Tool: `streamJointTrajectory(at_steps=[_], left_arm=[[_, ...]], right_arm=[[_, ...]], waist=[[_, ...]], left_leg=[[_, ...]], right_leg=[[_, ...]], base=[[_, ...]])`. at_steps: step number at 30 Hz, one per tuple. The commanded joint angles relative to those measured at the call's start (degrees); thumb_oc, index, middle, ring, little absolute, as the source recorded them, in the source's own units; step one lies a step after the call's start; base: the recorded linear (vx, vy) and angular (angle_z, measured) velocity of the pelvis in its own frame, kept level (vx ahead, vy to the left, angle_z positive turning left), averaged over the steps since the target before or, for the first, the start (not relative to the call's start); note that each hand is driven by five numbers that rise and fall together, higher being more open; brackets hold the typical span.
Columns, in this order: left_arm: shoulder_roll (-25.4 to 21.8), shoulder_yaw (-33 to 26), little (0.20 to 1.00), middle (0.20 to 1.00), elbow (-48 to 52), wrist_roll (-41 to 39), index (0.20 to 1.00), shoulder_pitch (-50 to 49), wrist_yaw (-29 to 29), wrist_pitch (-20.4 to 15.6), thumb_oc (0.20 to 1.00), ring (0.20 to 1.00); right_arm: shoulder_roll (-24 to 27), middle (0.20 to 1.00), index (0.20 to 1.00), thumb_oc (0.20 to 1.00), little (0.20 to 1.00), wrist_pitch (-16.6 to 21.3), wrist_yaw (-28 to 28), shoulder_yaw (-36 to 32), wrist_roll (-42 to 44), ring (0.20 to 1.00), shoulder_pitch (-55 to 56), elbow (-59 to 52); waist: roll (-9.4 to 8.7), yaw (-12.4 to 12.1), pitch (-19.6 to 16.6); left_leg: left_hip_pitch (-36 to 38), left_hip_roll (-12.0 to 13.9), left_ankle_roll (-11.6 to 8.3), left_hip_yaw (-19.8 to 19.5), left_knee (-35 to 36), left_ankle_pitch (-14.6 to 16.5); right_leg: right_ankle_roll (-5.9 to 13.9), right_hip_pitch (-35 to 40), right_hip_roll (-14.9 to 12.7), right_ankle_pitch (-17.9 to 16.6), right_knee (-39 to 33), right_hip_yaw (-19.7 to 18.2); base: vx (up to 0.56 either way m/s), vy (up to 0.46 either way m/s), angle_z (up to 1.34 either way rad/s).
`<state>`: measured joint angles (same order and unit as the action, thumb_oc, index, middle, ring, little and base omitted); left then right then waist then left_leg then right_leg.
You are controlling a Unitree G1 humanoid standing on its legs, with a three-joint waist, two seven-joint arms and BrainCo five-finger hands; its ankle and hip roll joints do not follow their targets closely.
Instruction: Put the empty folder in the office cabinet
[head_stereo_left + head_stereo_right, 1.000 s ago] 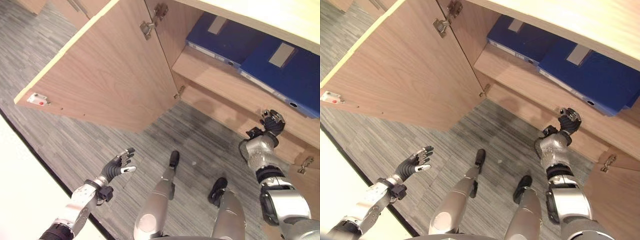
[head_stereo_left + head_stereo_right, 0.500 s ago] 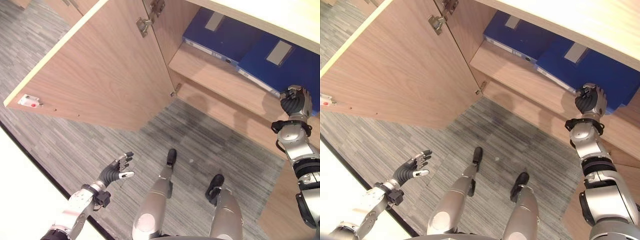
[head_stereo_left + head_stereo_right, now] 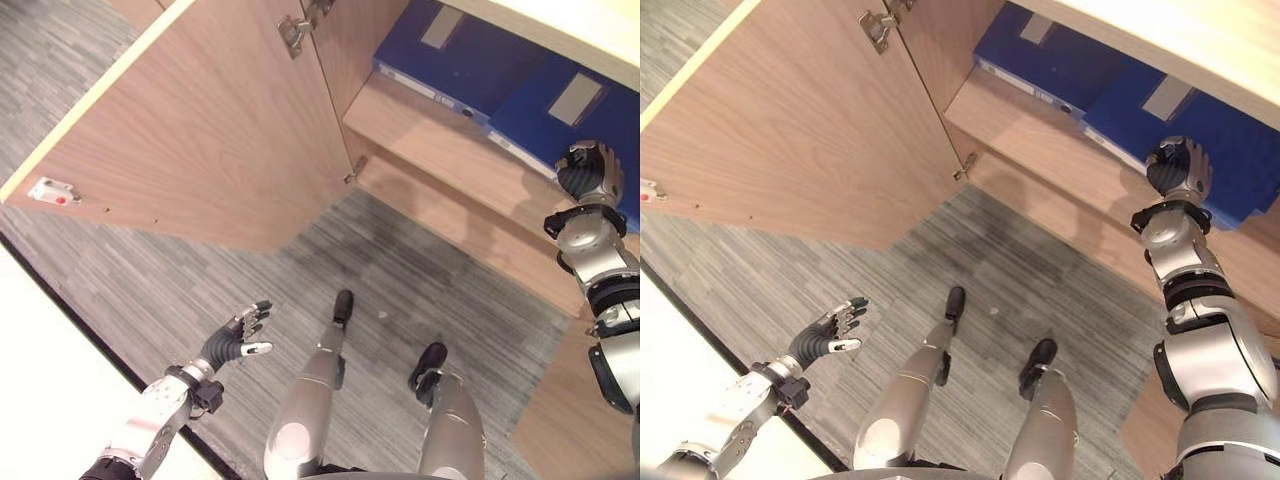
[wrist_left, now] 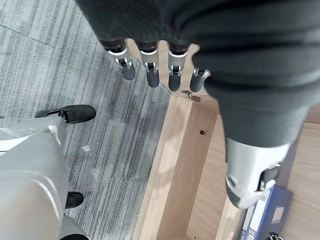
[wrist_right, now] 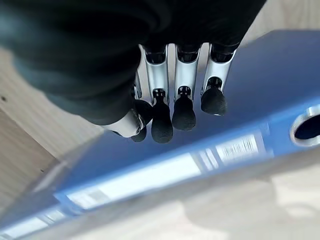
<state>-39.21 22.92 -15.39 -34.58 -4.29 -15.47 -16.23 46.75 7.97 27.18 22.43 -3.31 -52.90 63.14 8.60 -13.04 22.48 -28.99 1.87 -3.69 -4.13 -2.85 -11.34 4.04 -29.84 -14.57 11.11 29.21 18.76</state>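
Two blue folders lie flat on the upper shelf [image 3: 430,140] of the open wooden cabinet, one on the left [image 3: 450,50] and one on the right [image 3: 560,105]. My right hand [image 3: 588,172] is raised to the front edge of the right folder [image 5: 260,75]. Its fingers [image 5: 182,107] are curled, with the thumb close to them, just above the folder's cover at its front edge, and hold nothing. Whether they touch the cover I cannot tell. My left hand [image 3: 232,342] hangs low over the grey floor with its fingers [image 4: 150,70] spread open and empty.
The cabinet's left door [image 3: 200,130] stands wide open, swung out over the carpet. Part of the right door [image 3: 565,420] shows at the lower right. A lower shelf [image 3: 470,230] runs under the folders. The light cabinet top [image 3: 1200,40] overhangs them.
My right hand has risen from the lower shelf's edge to the front of the right folder. The camera has shifted a little. The left hand has barely moved.
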Motion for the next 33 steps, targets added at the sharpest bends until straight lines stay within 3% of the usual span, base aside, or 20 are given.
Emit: streamJointTrajectory(at_steps=[1, 19, 33], left_arm=[[-2.3, 1.4, 1.0, 1.0, 3.1, -0.7, 1.0, 0.5, 0.6, -2.2, 1.0, 1.0], [-3.1, 2.1, 1.0, 1.0, 5.6, -1.3, 1.0, 0.7, 1.0, -2.1, 1.0, 1.0], [-4.3, 2.1, 1.0, 1.0, 6.3, -1.6, 1.0, 0.1, 0.4, -1.9, 1.0, 1.0]], right_arm=[[2.8, 0.2, 0.2, 0.2, 0.2, 0.1, 0.1, 2.8, 2.0, 0.2, -3.6, 0.4], [0.6, 0.2, 0.2, 0.2, 0.2, -0.6, -0.7, 2.7, 5.3, 0.2, -4.9, 5.9], [0.7, 0.2, 0.2, 0.2, 0.2, -0.8, -1.1, 3.8, 5.4, 0.2, -6.7, 7.8]], waist=[[1.35, -0.7, 0.7], [4.76, -1.6, 2.3], [5.64, -1.6, 2.7]], left_leg=[[1.6, 0.5, -0.66, -2.0, -1.7, 8.0], [0.9, -0.3, -0.5, -2.7, -0.3, 6.9], [0.2, -0.3, -0.33, -2.5, -0.2, 6.9]], right_leg=[[4.6, 2.3, -0.3, -4.0, -4.7, -0.8], [4.66, 0.3, -1.3, -3.8, -3.3, -0.2], [4.64, -1.3, -1.5, -3.5, -2.1, -0.5]], base=[[-0.01, 0.008, 0.04], [0.0, 0.0, 0.03], [0.0, -0.001, 0.01]])
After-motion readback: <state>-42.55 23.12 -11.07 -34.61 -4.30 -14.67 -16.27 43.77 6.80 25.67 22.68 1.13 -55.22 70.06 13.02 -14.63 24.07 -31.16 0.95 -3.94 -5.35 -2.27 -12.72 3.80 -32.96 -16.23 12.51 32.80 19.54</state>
